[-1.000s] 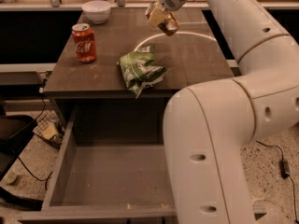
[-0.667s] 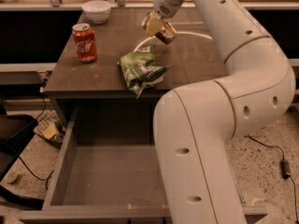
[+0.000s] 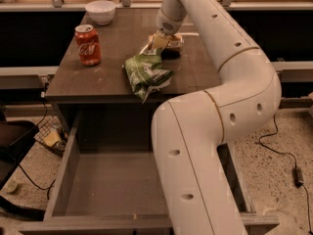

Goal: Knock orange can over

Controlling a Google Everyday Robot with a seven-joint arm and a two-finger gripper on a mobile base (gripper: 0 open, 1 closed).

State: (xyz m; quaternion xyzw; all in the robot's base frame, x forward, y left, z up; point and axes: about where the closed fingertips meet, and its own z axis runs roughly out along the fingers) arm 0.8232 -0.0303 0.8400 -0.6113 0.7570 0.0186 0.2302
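**Gripper at orange can**

The gripper is low over the table, at its far centre, just beyond the green bag. Whether it is open or closed cannot be determined. The orange can is between the gripper's fingers; upright or tipped is unclear. A red can stands upright at the left. A white bowl sits at the far left. The drawer below the table is open.
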